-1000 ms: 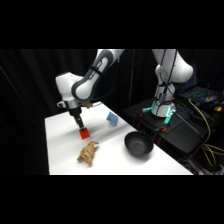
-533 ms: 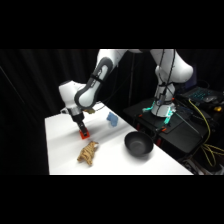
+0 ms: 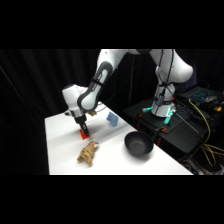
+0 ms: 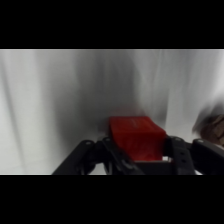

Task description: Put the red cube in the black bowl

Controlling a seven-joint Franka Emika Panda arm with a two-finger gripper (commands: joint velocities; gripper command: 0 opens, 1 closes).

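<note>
The gripper [image 3: 83, 131] is down at the white counter [image 3: 60, 150], at the red cube [image 3: 85, 134]. In the wrist view the gripper [image 4: 137, 152] has its black linkage spread to either side of the red cube [image 4: 136, 137], with a dark finger against each flank of the block, so it looks closed on the cube, though the blur makes the exact contact hard to confirm. Whether the cube rests on the counter or sits just above it cannot be told. In the side view the cube shows as a small red-orange patch right under the gripper, in the left middle part of the counter. A tan plush toy [image 3: 88, 152] lies near it, toward the counter's front edge; its blurred edge also shows at the right of the wrist view [image 4: 212, 127]. A small light-blue object [image 3: 111, 119] sits behind and to the right of the cube. The black bowl [image 3: 138, 144] stands upright near the counter's right edge, well apart from the cube, and nothing can be seen inside it.
</note>
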